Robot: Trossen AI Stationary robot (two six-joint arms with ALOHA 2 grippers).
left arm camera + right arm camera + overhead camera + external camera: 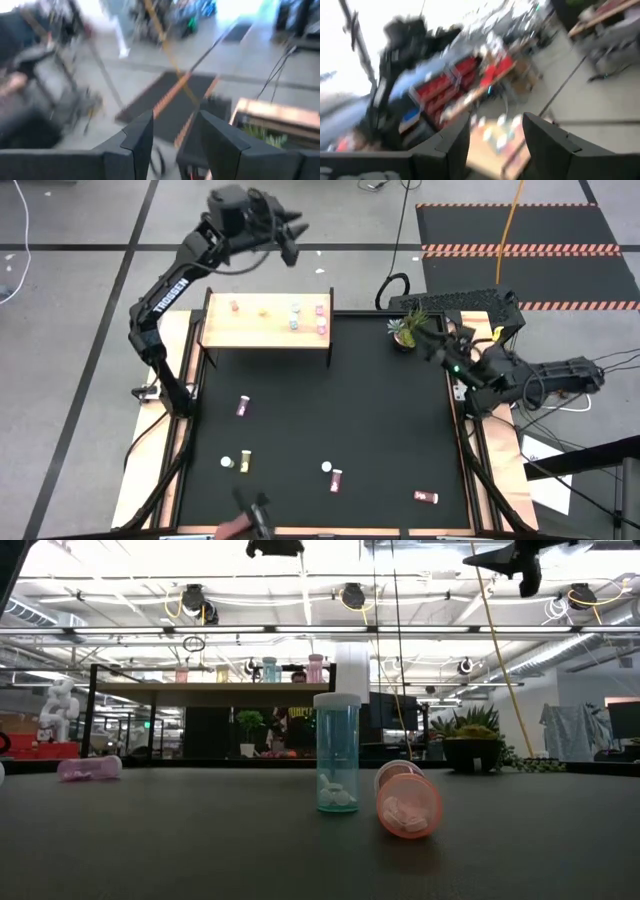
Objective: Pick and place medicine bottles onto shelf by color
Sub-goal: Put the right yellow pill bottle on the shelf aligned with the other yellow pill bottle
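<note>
Six bottles [243,406] on mat, six on shelf [265,330].

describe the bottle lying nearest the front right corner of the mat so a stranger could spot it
Start at the black mat seen from above and go to its front right corner, on the right arm's side. The red bottle lies there on its side. It sits alone, farther right than every other loose bottle, beyond the red one and the upright teal one.
</note>
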